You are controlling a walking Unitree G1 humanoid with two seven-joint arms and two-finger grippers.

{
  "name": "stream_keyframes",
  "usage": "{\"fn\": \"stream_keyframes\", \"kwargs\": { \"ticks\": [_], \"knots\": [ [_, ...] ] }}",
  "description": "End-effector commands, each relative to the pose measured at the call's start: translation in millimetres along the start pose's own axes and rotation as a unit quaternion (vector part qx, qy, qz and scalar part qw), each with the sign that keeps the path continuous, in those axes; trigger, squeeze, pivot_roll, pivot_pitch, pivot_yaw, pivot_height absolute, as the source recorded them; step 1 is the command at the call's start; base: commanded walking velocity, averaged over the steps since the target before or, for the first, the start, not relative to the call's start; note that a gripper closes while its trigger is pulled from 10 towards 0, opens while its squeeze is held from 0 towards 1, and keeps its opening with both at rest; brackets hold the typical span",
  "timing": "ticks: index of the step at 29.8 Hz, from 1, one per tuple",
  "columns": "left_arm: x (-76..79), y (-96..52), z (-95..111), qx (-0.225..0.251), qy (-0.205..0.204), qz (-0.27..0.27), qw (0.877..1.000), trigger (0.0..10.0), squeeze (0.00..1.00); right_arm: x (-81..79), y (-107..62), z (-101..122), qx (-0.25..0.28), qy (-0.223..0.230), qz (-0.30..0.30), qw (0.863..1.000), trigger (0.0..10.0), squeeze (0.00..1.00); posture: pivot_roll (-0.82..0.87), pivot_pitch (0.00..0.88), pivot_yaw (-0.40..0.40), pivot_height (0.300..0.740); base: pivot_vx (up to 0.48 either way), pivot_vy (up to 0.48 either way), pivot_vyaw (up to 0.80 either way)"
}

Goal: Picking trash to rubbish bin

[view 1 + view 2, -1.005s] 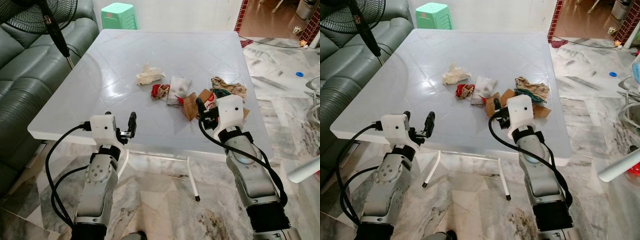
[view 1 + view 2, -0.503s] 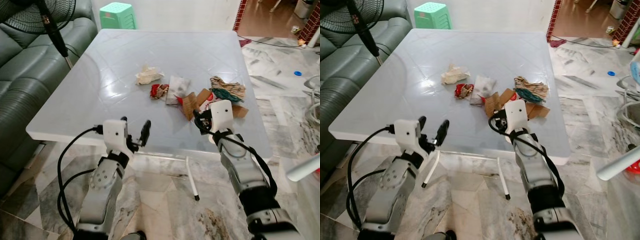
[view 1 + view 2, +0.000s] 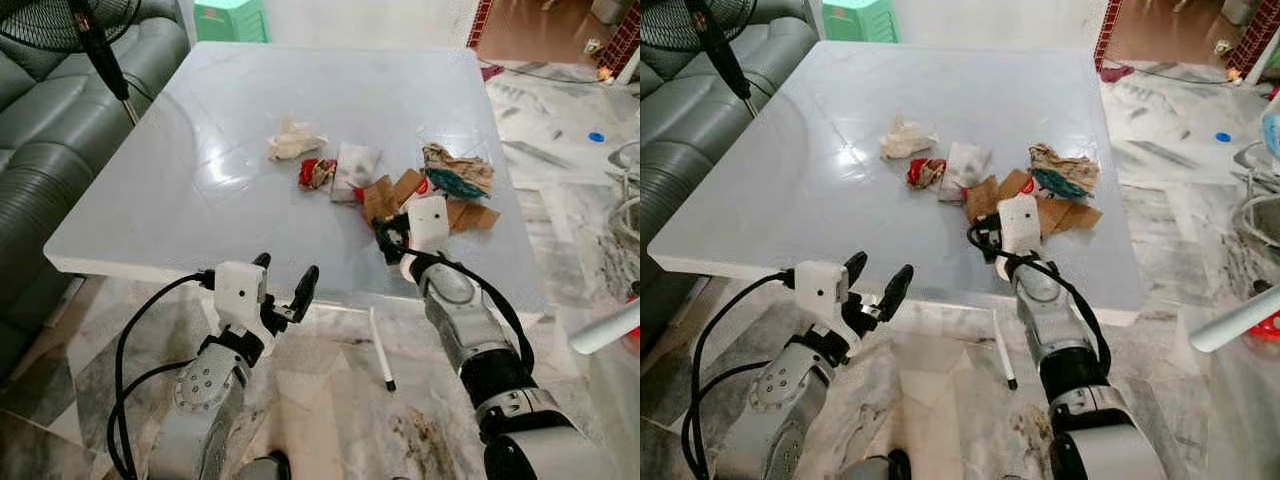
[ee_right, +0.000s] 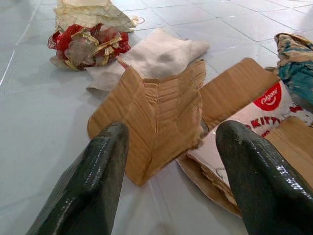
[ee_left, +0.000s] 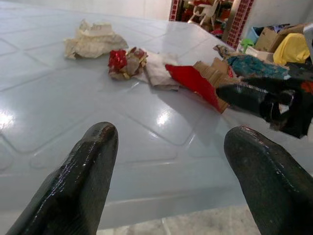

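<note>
Trash lies in a loose row on the white table: a crumpled cream paper, a red wrapper, a white napkin, torn cardboard and a teal-and-brown paper wad. My right gripper hovers low over the table at the near side of the cardboard, open. In the right wrist view the cardboard stands just beyond the spread fingers. My left gripper is open at the table's near edge, holding nothing, its fingers aimed across the tabletop at the trash.
A grey sofa and a standing fan flank the table on the left. A green stool stands behind it. Marble floor surrounds the table, with a white pole at the right and table legs underneath.
The right gripper has come down at the cardboard. The left gripper has swung rightward and backward to the table's edge. The camera has tilted closer.
</note>
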State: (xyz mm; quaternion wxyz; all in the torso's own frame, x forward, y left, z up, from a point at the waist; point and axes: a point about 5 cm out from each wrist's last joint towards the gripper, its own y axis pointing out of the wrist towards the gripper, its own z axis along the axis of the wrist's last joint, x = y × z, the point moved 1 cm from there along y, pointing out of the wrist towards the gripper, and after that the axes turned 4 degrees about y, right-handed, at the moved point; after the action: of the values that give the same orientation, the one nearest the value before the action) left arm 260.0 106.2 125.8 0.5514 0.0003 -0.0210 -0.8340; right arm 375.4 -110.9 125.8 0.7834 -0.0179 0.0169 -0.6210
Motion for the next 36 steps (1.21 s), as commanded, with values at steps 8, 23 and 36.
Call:
{"fn": "stream_keyframes", "kwargs": {
  "ticks": [8,23,36],
  "knots": [
    [2.4,-6.5,3,-0.009,0.001,0.000,1.000,10.0,0.00,-5.2,6.9,-5,-0.007,0.039,0.001,0.999,0.0,0.00,0.05,0.198,-0.007,0.740,0.000,0.000,0.00],
    [2.2,-6.8,5,-0.013,0.002,-0.001,1.000,10.0,0.00,-5.0,8.8,-4,0.012,0.054,-0.011,0.998,0.0,0.00,0.06,0.195,0.002,0.740,0.000,0.000,0.00],
    [2.0,-5.1,5,-0.011,0.004,0.000,1.000,10.0,0.00,-1.6,9.6,6,0.046,0.051,-0.031,0.997,0.0,0.00,0.06,0.181,-0.006,0.740,0.000,0.000,0.00]
  ]
}}
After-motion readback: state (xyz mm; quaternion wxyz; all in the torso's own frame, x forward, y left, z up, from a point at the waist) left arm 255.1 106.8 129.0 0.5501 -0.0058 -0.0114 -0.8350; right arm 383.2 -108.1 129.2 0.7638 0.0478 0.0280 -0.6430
